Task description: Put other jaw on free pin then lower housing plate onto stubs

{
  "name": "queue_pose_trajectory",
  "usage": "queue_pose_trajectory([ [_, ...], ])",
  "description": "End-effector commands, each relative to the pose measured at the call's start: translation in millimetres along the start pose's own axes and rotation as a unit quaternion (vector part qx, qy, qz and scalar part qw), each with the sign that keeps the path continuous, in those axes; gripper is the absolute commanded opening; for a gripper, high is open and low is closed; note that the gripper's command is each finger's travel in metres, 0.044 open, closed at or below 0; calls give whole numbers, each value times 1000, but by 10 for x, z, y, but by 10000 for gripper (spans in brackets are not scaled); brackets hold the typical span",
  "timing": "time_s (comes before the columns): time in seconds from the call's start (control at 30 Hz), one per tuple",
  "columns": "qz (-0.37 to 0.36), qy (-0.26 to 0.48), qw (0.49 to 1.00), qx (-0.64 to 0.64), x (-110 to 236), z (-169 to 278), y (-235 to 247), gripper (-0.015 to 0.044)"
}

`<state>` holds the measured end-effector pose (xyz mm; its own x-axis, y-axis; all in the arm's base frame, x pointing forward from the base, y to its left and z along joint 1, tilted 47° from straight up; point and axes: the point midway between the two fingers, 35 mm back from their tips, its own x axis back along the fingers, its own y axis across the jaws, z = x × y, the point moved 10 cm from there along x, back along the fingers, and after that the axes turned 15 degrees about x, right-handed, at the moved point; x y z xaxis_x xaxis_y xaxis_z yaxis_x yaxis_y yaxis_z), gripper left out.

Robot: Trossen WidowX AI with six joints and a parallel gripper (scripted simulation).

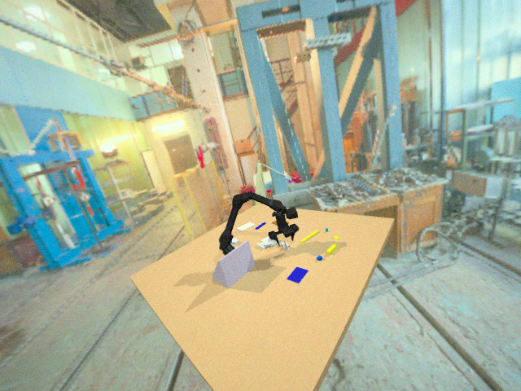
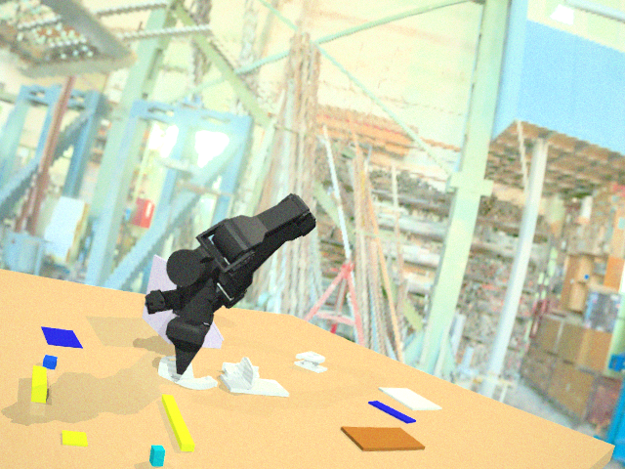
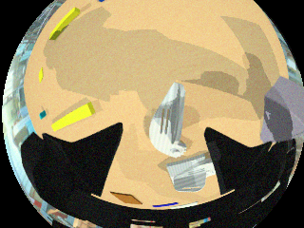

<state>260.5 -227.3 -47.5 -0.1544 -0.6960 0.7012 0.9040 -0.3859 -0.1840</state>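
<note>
The loose white jaw (image 1: 286, 246) (image 2: 199, 382) (image 3: 161, 130) lies on the table. The white base (image 1: 264, 243) (image 2: 265, 387) (image 3: 190, 182) stands close beside it, with an upright ribbed part that looks like the mounted jaw; its pins cannot be made out. The small white piece (image 1: 234, 241) (image 2: 310, 362), apparently the housing plate, stands apart from the base, near the arm's foot. My gripper (image 1: 285, 241) (image 2: 180, 371) (image 3: 166, 129) is open and empty, pointing down above the loose jaw, which shows between the fingers in the wrist view. In the exterior view the fingers overlap and partly hide the jaw.
A lilac wedge (image 1: 234, 265) (image 2: 157, 282) (image 3: 285, 111) stands near the gripper. Yellow bars (image 1: 310, 236) (image 2: 177, 421) (image 3: 73, 117), a blue sheet (image 1: 297, 274) (image 2: 62, 337), a brown plate (image 2: 382, 438) (image 3: 125, 198) and a white flat plate (image 1: 245, 226) (image 2: 409, 399) lie around.
</note>
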Motion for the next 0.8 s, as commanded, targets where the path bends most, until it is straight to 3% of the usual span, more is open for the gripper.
queue_pose_trajectory([
  [0.0,1,4,1000,-4,-89,-7,-4,440],
  [0.77,0,5,1000,-4,-271,-4,-3,440],
])
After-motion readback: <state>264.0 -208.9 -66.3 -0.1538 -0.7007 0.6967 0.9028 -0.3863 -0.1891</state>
